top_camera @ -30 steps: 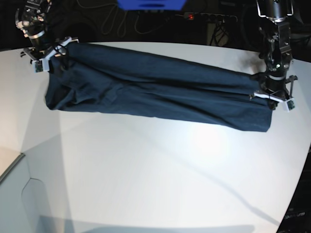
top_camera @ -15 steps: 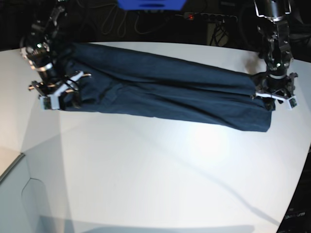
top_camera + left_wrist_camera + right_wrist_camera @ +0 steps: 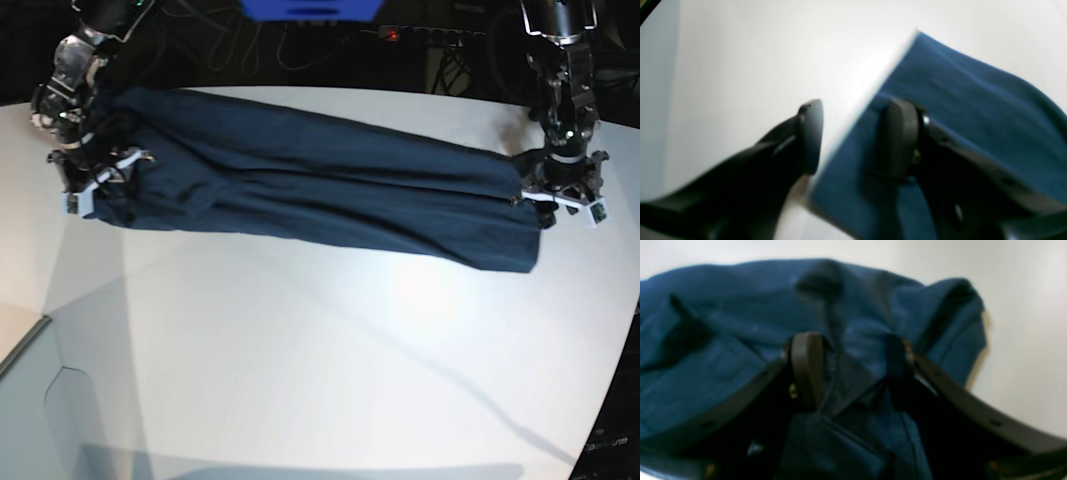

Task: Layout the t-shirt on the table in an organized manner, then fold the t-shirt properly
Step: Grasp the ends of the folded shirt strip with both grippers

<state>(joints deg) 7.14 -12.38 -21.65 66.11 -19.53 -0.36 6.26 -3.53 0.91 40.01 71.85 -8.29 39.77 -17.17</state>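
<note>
The navy t-shirt (image 3: 320,190) lies as a long folded band across the back of the white table (image 3: 320,350). At its right end my left gripper (image 3: 556,196) is low over the cloth. The left wrist view shows this gripper (image 3: 855,136) open, straddling the t-shirt's (image 3: 957,100) straight edge, one finger over cloth and one over the bare table (image 3: 740,50). My right gripper (image 3: 100,185) is at the band's left end. The right wrist view shows it (image 3: 851,370) with jaws apart over the bunched t-shirt (image 3: 723,323), with nothing pinched.
A blue object (image 3: 310,8), a power strip (image 3: 430,35) with a red light, and cables lie behind the table's far edge. The table's curved edge (image 3: 615,390) drops off at the right. A grey panel (image 3: 30,410) sits at the lower left.
My left gripper has opened and let go of the shirt's right end, which settled slightly leftward. My right arm came forward from the back left corner to the band's left end.
</note>
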